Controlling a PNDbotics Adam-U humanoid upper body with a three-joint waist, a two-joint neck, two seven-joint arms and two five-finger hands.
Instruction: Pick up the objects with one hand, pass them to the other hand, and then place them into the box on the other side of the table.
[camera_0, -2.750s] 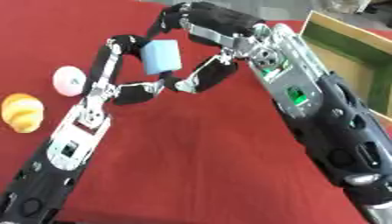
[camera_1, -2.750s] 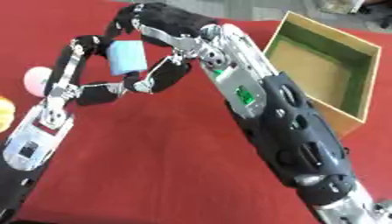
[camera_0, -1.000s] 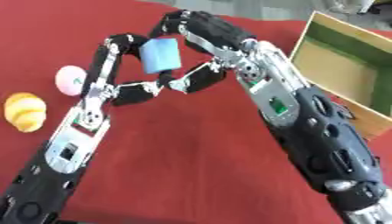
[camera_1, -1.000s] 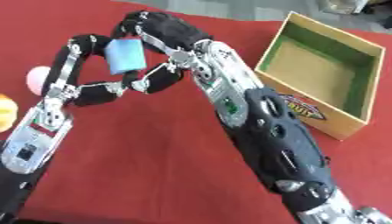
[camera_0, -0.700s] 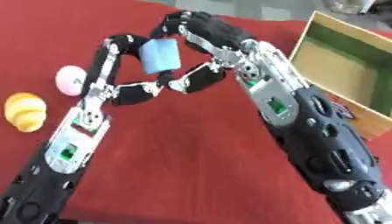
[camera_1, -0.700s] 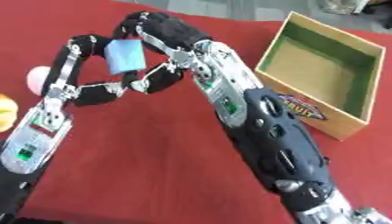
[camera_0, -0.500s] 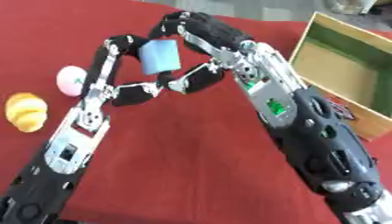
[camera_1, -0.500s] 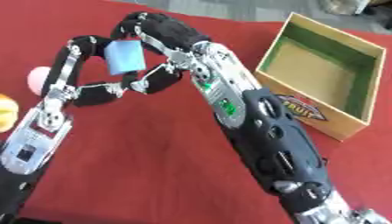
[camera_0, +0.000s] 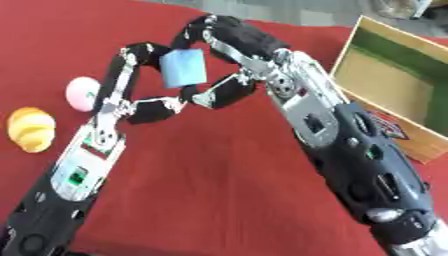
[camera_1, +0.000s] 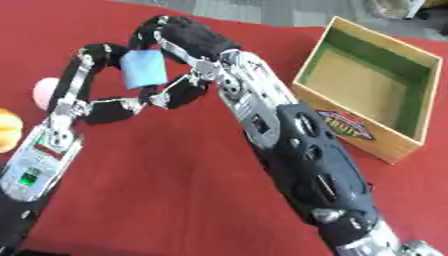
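Handover in progress, judging by pose: light-blue block is held above the red table, pinched between left hand and right hand, both curled on it. Wooden box waits at right.

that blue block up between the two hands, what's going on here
The robot is mid hand-over. Its left hand and right hand meet above the red table, both with fingers curled around the light blue block, held clear of the cloth. The open wooden box waits on the robot's right and looks empty. A pink ball and a yellow, croissant-like item lie on the table at the left.
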